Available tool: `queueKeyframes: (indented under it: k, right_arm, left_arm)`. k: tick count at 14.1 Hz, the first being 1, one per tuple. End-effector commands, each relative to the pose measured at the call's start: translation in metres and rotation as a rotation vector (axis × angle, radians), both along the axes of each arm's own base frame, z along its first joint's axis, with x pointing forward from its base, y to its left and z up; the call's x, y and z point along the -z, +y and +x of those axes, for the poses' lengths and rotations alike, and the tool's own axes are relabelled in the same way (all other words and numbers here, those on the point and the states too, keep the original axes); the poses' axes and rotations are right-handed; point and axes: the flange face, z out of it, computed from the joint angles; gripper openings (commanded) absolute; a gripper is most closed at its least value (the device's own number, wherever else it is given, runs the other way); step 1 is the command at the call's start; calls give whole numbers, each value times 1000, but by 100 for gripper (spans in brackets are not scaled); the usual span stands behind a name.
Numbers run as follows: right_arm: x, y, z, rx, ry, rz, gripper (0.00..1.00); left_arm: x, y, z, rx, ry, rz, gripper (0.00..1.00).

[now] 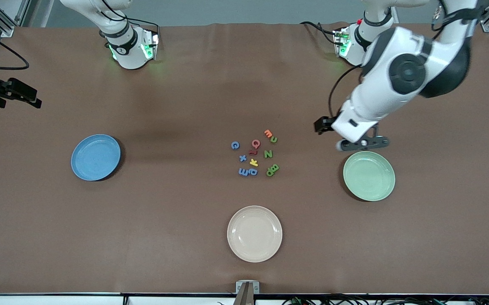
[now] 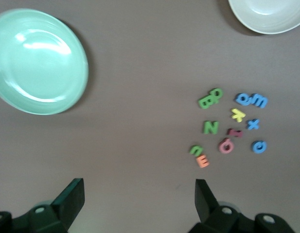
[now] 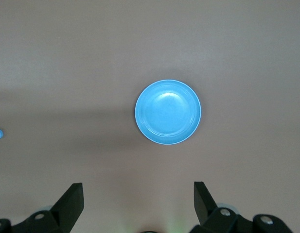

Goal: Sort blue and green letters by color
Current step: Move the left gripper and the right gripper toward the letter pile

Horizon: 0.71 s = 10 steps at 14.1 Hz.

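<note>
Tabletop letters [image 1: 254,153] beside left gripper [image 1: 363,144]

left tool [image 2: 140,199]: fingers wide apart, empty | green plate [image 2: 23,29] and white plate [image 2: 286,24] on desk [image 2: 140,73] | letters [image 2: 230,126] clustered between plates

A robotics lab: two arm bases bolted onto a brown-covered table [image 1: 185,106], aluminium framing, loose cables.

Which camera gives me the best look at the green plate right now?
The left wrist view: the green plate fills a corner, close and unobstructed. The front view shows it whole but smaller, under the left gripper. The right wrist view misses it.
</note>
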Motion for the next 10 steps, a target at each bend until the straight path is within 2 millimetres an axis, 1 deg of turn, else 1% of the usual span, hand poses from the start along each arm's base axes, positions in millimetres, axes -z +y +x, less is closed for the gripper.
queueKeyframes:
  k: [1,2,3,4,5,6,8,9,10]
  right_arm:
    - [46,-1,38,-11,62,8,100]
    - [74,-2,51,-13,99,2,100]
    - [86,4,55,-21,122,4,100]
    - [89,22,54,-36,133,1,100]
    - [91,47,54,-35,134,-7,100]
    - [95,77,55,16,134,-13,100]
    - [118,143,59,107,126,-4,100]
    - [132,181,61,99,123,21,100]
    - [147,211,61,79,126,47,100]
  left_arm:
    - [39,-38,-4,-70,-14,-19,100]
    - [57,-53,-6,-77,-28,-21,100]
    - [76,-63,-12,-80,-39,-7,100]
    - [97,-76,-16,-94,-57,-4,100]
    - [118,-90,-23,-112,-65,-5,100]
    - [135,-97,-24,-151,-60,-12,100]
    - [161,-110,-31,-158,-50,7,100]
    - [171,-115,-34,-145,-55,22,100]
    - [180,-118,-35,-167,-57,28,100]
